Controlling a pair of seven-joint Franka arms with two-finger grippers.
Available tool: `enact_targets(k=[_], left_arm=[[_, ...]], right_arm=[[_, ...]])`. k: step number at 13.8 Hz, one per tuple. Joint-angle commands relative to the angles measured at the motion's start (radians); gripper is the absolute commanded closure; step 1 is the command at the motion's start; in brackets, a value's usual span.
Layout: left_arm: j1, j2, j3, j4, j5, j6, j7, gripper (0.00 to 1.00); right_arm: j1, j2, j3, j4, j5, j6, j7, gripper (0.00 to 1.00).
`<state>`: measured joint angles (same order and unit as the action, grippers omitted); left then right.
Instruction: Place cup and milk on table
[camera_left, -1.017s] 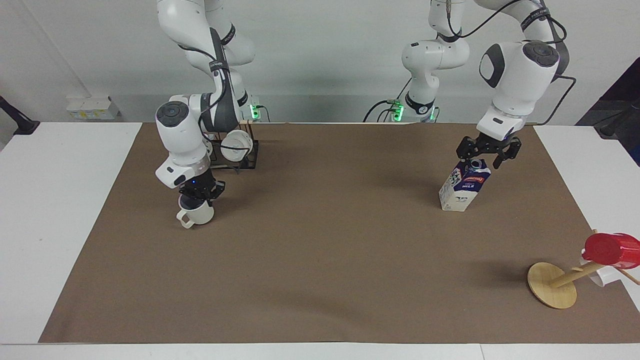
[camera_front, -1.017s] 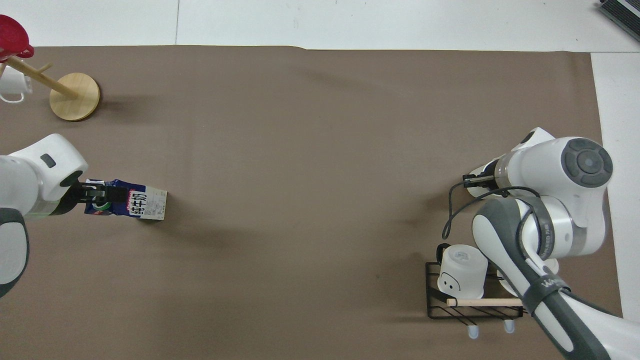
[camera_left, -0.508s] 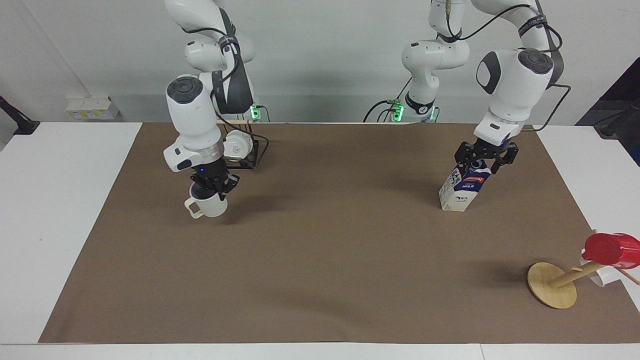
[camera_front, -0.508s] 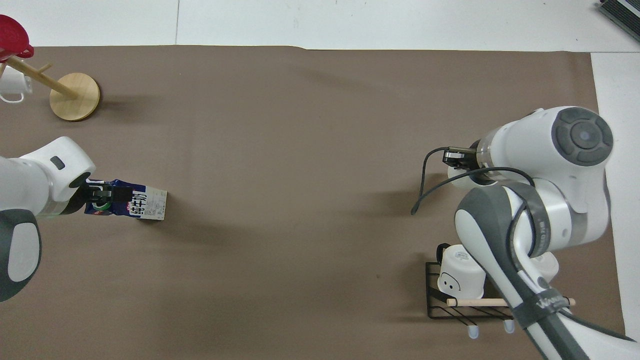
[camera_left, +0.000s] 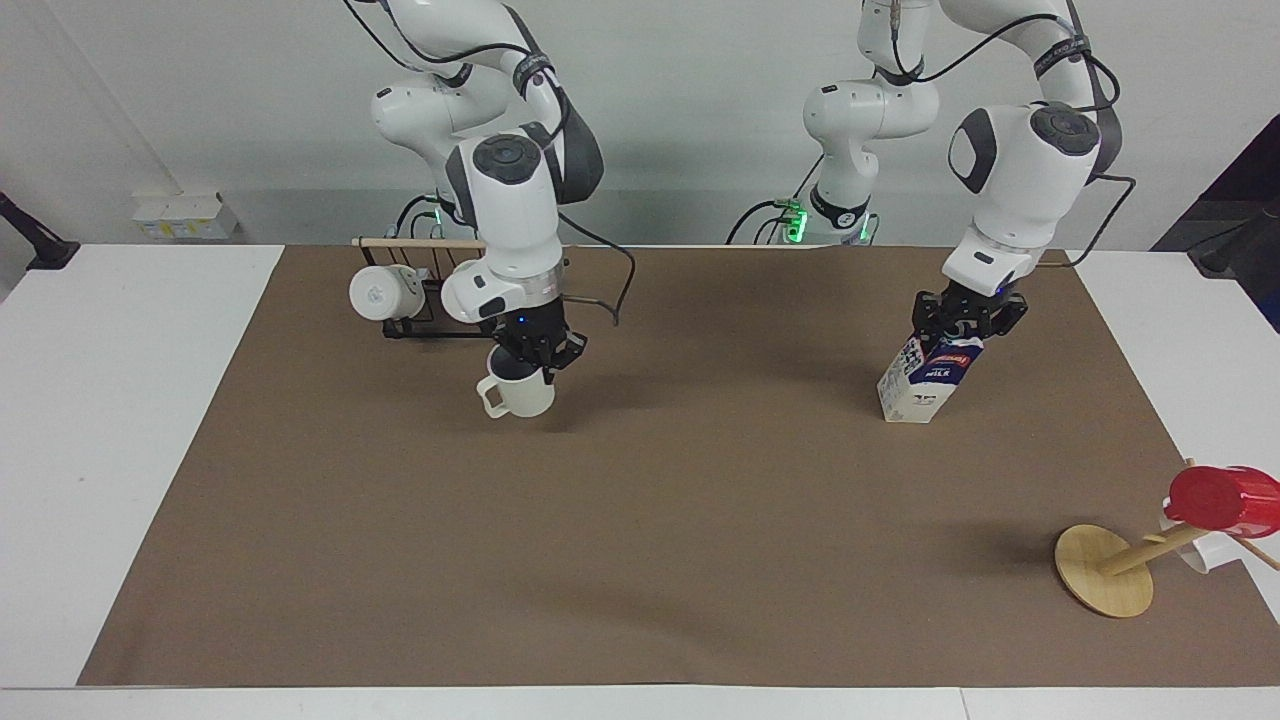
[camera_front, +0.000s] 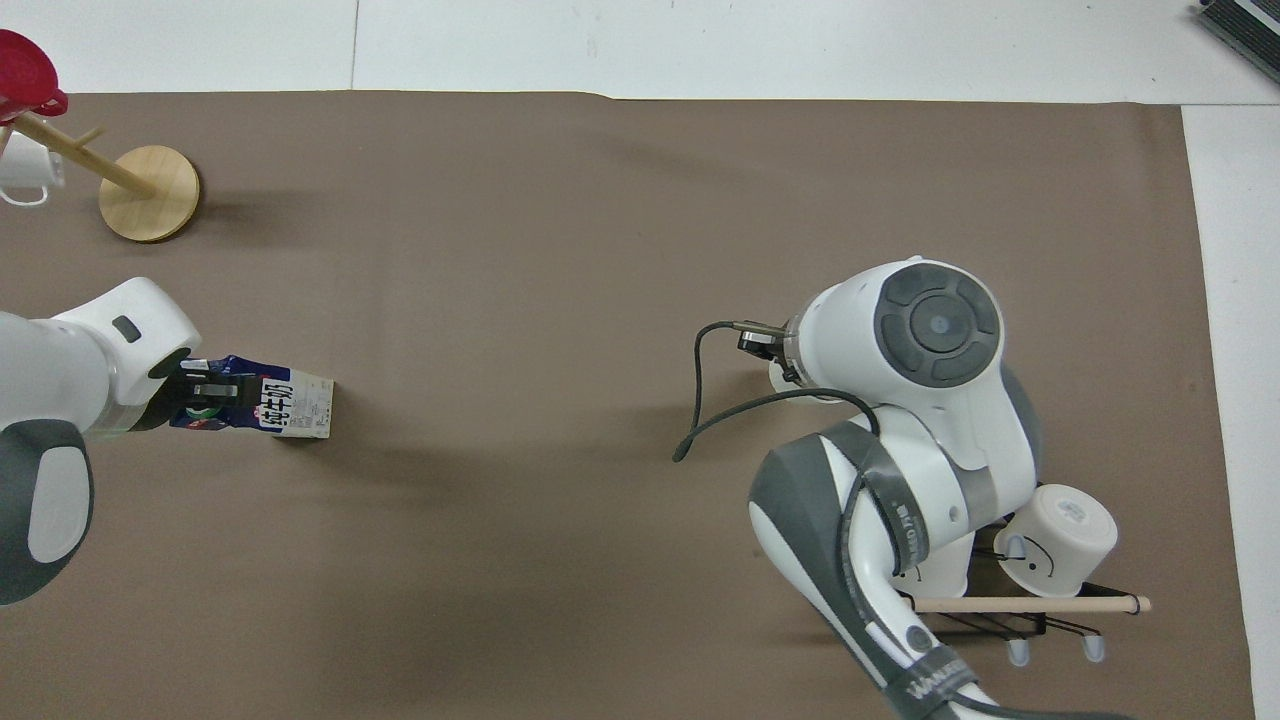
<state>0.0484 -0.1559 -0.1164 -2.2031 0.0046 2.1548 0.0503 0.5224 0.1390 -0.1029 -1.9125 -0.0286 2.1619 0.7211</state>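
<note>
The cream cup (camera_left: 520, 395) hangs upright from my right gripper (camera_left: 535, 358), which is shut on its rim, handle toward the right arm's end. It is just over the brown sheet of the table (camera_left: 640, 520), beside the wire rack. In the overhead view the right arm hides the cup. The milk (camera_left: 925, 375) stands upright with its base on the sheet at the left arm's end. My left gripper (camera_left: 965, 325) is closing on its dark blue top. In the overhead view the milk (camera_front: 290, 405) sticks out from the left gripper (camera_front: 205, 392).
A black wire rack (camera_left: 420, 325) with two white mugs (camera_left: 378, 292) stands close to the right arm's base. A wooden mug tree (camera_left: 1105, 570) with a red cup (camera_left: 1220, 497) and a white mug (camera_left: 1195, 550) stands far from the robots at the left arm's end.
My right gripper has carried the cup from the right arm's end toward the table's middle. My left gripper has lowered and begun to close on the milk's top.
</note>
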Motion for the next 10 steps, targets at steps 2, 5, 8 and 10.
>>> enact_targets(k=[2,5,8,10], left_arm=[[-0.015,-0.008,0.012,-0.012,0.002,0.010,0.010,0.48],[-0.015,-0.005,0.014,0.012,0.002,0.002,0.007,0.50],[-0.015,-0.004,0.014,0.057,0.002,-0.049,0.006,0.53],[-0.015,-0.004,0.014,0.072,0.002,-0.061,0.005,0.53]], right_arm=[[0.073,0.068,-0.005,0.070,-0.045,-0.011,0.130,1.00],[0.122,0.122,-0.005,0.111,-0.066,-0.004,0.201,1.00],[0.168,0.171,-0.005,0.118,-0.096,0.025,0.291,1.00],[0.166,0.175,-0.005,0.118,-0.099,0.042,0.299,1.00]])
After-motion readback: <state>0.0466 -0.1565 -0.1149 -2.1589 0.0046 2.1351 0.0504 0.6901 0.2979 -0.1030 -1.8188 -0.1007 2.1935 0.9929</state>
